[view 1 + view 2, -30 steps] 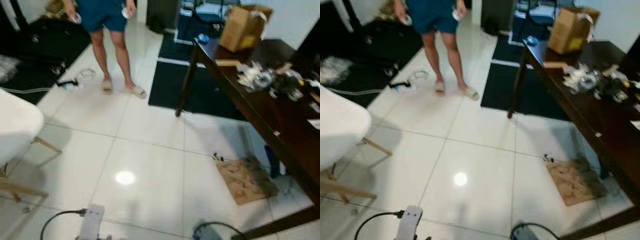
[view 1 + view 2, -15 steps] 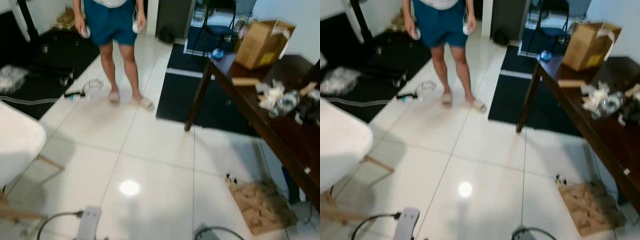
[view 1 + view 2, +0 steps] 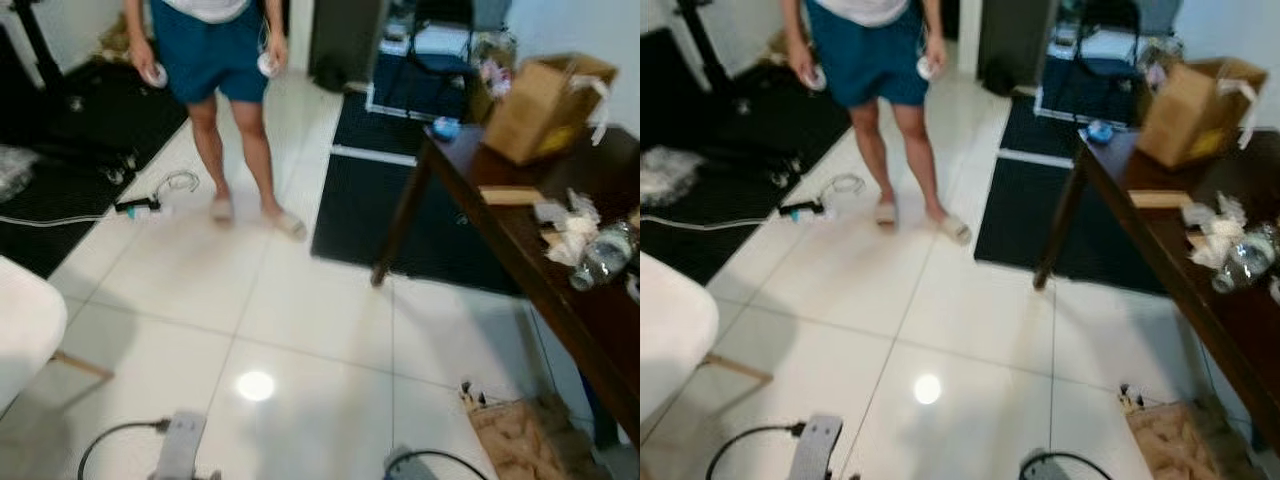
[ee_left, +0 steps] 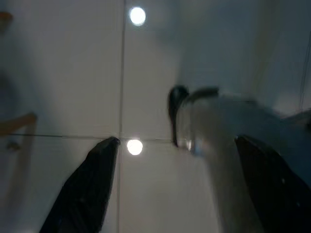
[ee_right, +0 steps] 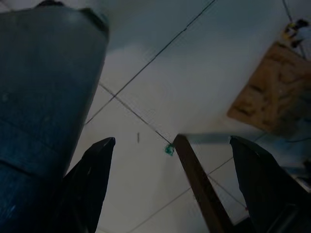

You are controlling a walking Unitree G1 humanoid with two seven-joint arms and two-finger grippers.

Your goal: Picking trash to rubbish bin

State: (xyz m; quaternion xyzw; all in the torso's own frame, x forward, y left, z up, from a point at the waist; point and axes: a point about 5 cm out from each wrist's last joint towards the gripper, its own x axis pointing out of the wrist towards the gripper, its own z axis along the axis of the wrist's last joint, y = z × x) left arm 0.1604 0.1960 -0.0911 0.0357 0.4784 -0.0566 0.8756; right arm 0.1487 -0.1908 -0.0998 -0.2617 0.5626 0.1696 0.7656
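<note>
Trash lies on the dark wooden table [image 3: 520, 250] at the right: crumpled white wrappers [image 3: 572, 232] and a clear plastic bottle [image 3: 603, 255] on its side. A torn cardboard sheet [image 3: 525, 445] is on the floor beside the table. My left gripper [image 4: 176, 141] hangs open above the white tiles, with nothing between its fingers. My right gripper [image 5: 172, 141] is open too, over the floor near a table leg [image 5: 199, 189], the cardboard sheet [image 5: 265, 92] and a small green scrap [image 5: 168, 149].
A person [image 3: 215, 60] in blue shorts stands ahead on the tiles, holding controllers. A white chair [image 3: 20, 325] is at my left. A cardboard box [image 3: 540, 105] sits on the table's far end. Cables [image 3: 150, 207] lie by a black mat [image 3: 360, 200].
The whole picture has shifted: the table now sits further right and less of the white chair shows, so the camera has moved. The person stays in about the same spot.
</note>
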